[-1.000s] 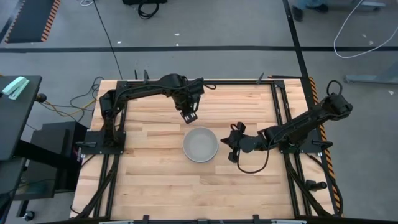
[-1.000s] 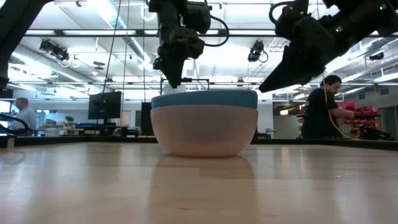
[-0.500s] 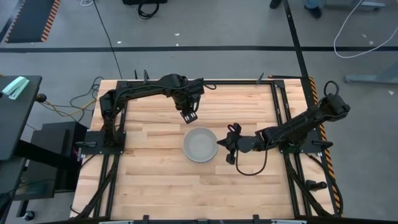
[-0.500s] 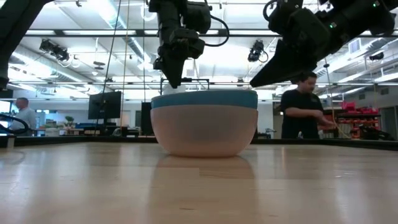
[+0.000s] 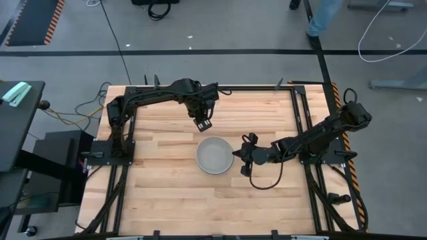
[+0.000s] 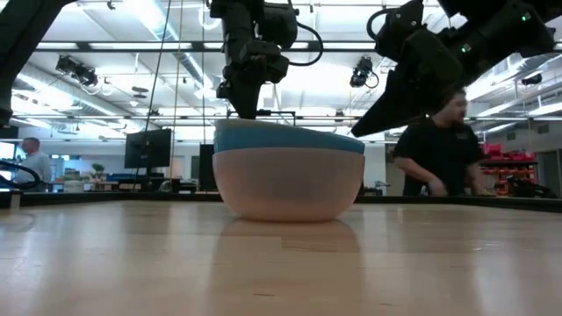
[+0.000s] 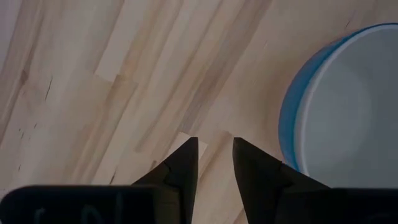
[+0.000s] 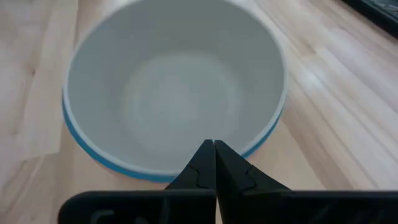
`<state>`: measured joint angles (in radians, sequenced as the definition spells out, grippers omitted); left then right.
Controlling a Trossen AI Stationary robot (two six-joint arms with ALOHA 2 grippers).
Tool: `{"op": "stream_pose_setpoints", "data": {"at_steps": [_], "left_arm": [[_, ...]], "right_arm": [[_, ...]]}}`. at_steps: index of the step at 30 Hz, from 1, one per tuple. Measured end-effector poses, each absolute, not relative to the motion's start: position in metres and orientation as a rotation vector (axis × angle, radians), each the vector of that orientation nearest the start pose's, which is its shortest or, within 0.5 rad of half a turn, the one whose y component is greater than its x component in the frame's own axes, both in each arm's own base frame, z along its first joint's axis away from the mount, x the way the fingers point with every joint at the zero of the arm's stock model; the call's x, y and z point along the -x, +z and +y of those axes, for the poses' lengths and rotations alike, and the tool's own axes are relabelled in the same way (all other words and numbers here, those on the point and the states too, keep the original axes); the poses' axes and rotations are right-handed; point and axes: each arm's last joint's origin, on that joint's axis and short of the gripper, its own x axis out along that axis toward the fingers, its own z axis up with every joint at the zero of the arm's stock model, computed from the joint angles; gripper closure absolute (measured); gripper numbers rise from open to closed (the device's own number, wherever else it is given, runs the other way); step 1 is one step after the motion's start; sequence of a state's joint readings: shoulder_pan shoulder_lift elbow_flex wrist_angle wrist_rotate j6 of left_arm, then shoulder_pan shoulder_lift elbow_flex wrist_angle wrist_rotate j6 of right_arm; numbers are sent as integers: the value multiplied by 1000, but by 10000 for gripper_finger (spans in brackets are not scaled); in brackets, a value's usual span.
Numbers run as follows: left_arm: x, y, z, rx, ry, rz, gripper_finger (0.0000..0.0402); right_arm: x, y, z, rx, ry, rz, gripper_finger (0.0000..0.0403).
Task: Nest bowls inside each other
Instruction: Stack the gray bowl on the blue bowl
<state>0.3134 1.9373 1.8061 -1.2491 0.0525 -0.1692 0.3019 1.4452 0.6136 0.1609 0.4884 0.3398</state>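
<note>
Three bowls sit nested at the table's middle. The salmon-orange bowl [image 6: 290, 186] stands on the wood, the blue bowl [image 6: 290, 140] sits in it, and the pale grey-white bowl [image 5: 215, 155] [image 8: 174, 93] lies innermost. The two inner bowls sit tilted, higher toward the table's left. My right gripper [image 5: 237, 155] [image 8: 214, 144] is shut at the stack's right rim. My left gripper [image 5: 202, 124] [image 7: 215, 144] hovers beyond the stack's far side, pointing down, with its fingers a little apart. My right gripper presses its shut fingertips [image 6: 356, 132] on the right-hand rim [image 8: 176, 169] of the grey-white bowl. It comes slanting down from the table's right. The inner bowls are tipped down on that side, while the salmon-orange bowl stays flat on the table.
Bare wooden tabletop [image 5: 167, 193] surrounds the stack on all sides. Black frame rails [image 5: 300, 120] run along the table's edges. A person [image 6: 443, 145] stands in the room beyond the table.
My right gripper has moved toward the table's left and come down onto the stack's right rim. The inner bowls, level a second ago, have tipped: their right side has gone down and their left side has risen.
</note>
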Motion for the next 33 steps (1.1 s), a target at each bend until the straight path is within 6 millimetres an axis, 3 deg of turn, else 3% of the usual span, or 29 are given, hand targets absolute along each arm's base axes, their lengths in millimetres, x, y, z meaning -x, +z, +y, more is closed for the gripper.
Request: {"op": "stream_pose_setpoints", "data": {"at_steps": [7, 12, 19, 24, 33], "left_arm": [[-367, 282, 105, 424, 321, 1362, 294], [-366, 281, 72, 429, 205, 1461, 298], [-366, 256, 34, 332, 99, 1552, 315], [-367, 244, 33, 341, 85, 1540, 329], [-370, 244, 44, 383, 88, 1492, 346]], "right_arm": [[-259, 173, 67, -68, -274, 560, 402], [-259, 173, 67, -68, -274, 560, 402], [-259, 173, 67, -57, -272, 566, 402], [-259, 173, 67, -54, -271, 567, 402], [-259, 173, 67, -51, -270, 567, 401]]}}
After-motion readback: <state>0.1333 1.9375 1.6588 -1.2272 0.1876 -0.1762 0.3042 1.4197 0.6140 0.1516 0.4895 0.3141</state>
